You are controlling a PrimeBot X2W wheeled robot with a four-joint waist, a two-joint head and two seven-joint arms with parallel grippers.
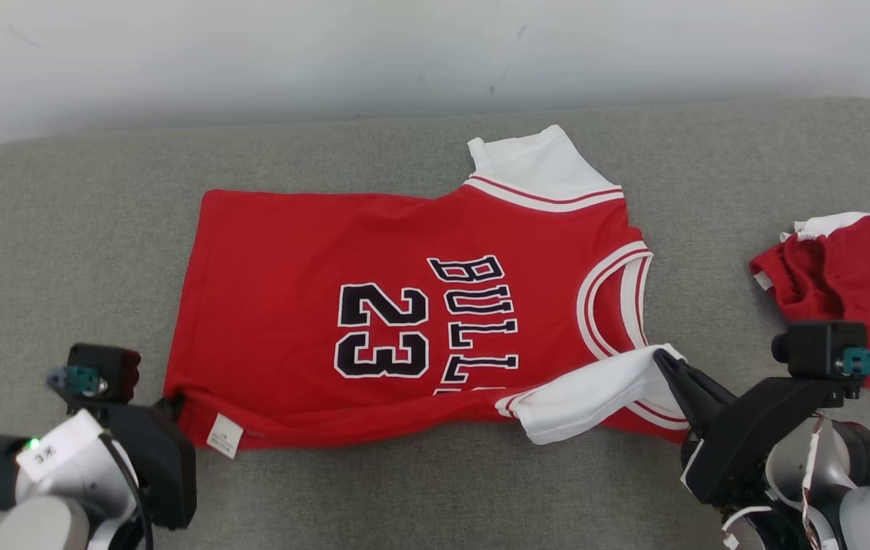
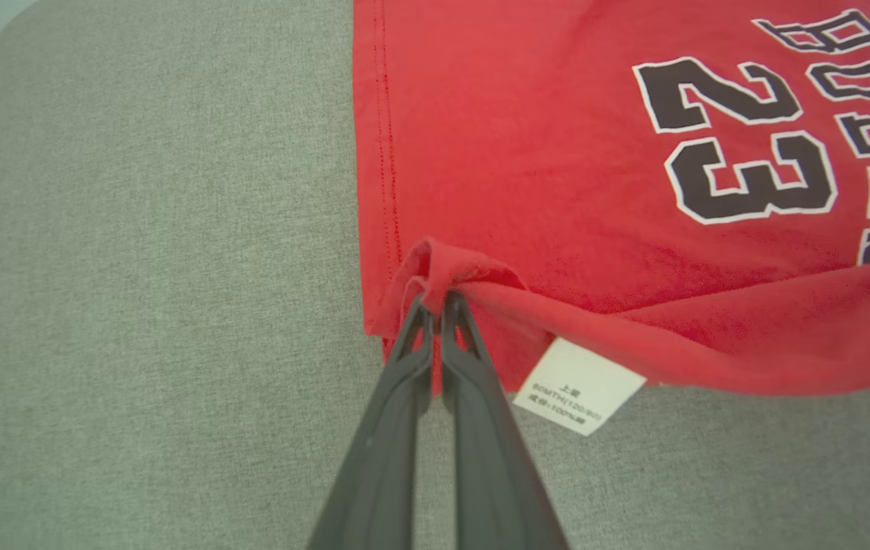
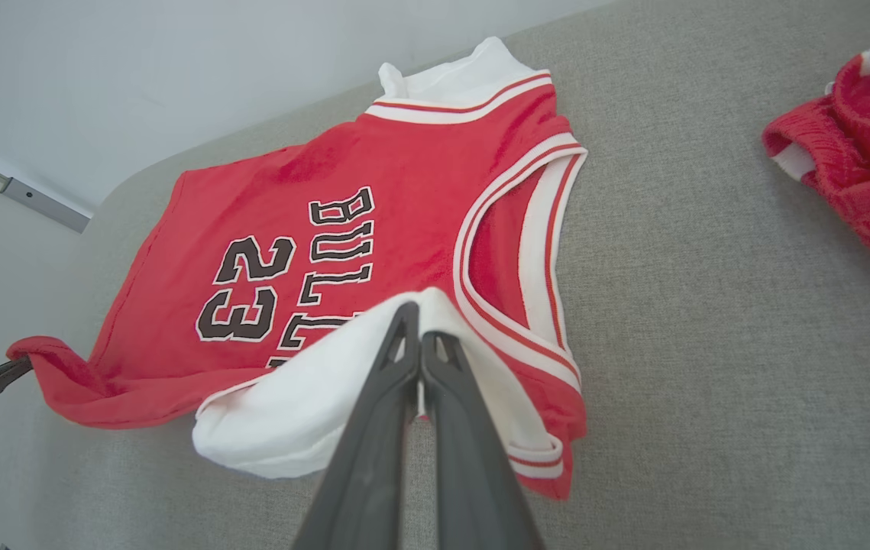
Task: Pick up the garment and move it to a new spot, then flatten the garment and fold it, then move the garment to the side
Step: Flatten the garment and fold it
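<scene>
Garment (image 1: 404, 305): spread on grey cushion (image 1: 60, 229), near hem corner (image 2: 442, 263) pinched in closed left gripper (image 2: 435, 302), white sleeve (image 3: 289, 412) clamped in closed right gripper (image 3: 415, 321).

My head camera looks down over the whole garment (image 1: 373, 305) on the grey surface (image 1: 60, 229). My wrist cameras peer close along my left fingers (image 2: 395, 416) and right fingers (image 3: 370, 451); all share the printed number (image 1: 383, 330).

Garment (image 1: 289, 244) lettering partly hidden, label (image 2: 578, 386) print probably unreadable
</scene>
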